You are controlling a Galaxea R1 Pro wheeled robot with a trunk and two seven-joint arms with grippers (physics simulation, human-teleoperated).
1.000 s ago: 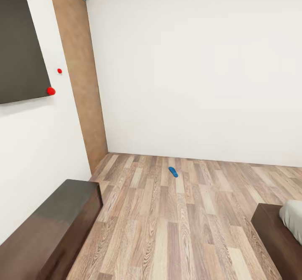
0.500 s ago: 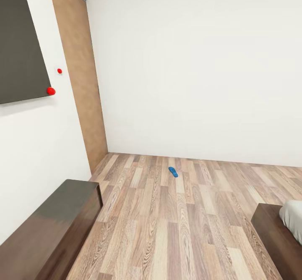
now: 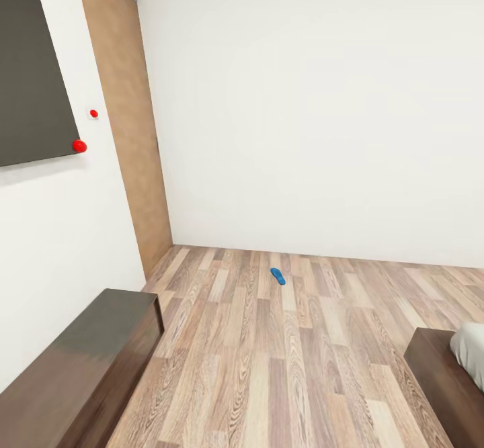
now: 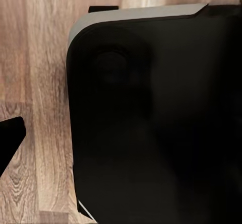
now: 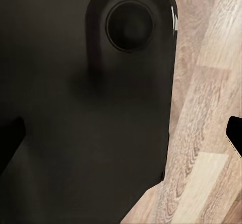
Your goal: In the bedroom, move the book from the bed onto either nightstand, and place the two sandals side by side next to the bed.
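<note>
The bedroom's plank floor (image 3: pixel 282 361) runs to white walls, with one tan door (image 3: pixel 128 119) in the corner. One long low cabinet (image 3: pixel 87 361) stands along the wall near the door; opposite it, one bed (image 3: pixel 447 377) corner. One blue sandal (image 3: pixel 277 275) lies on open floor between them — nearer the far wall, nothing around it. Both wrist views show dark robot bodywork over planks; whether either gripper is spread or clenched cannot be told.

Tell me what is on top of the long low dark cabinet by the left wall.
Nothing shows on the visible top of the long cabinet in the head view. Its near end runs out of the picture, so that part cannot be checked.
</note>
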